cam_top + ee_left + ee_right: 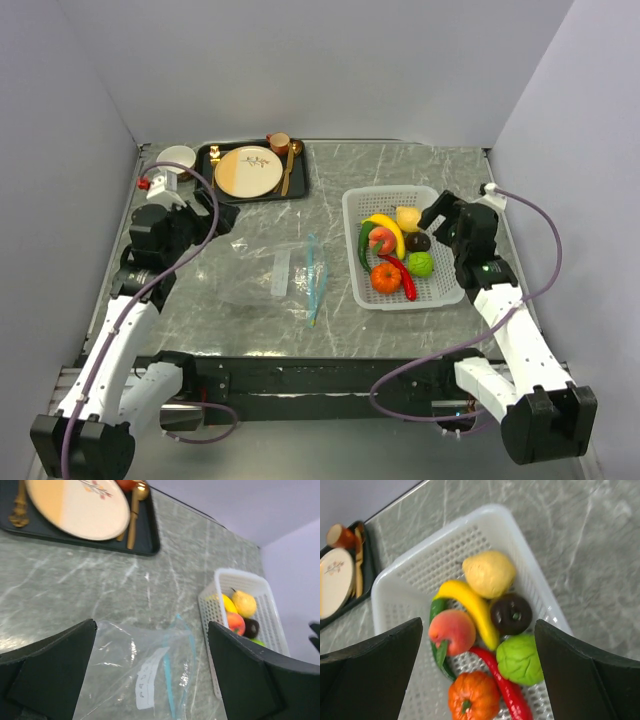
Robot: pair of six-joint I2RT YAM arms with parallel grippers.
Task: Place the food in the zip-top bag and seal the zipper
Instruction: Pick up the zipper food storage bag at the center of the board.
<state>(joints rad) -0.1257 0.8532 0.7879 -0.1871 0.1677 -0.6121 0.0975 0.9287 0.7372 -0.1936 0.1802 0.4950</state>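
Zero pieces bagged, seemingly: found all the food (pixel 395 255) heaped in the white basket (pixel 352 200) by the right edge of the surface (pixel 330 170), filling and sealing both left to do. Saw the zip-top bag (pixel 260 285) flat mid-surface, zipper (pixel 314 275) running far edge to near edge, mouth toward the basket. Noted left tool (pixel 151 630) over the bag, right tool (pixel 479 625) over the basket, each spread wide, empty.

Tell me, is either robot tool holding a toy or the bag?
Nothing is held. The left tool is open near the zip-top bag, and the right tool is open by the basket of food.
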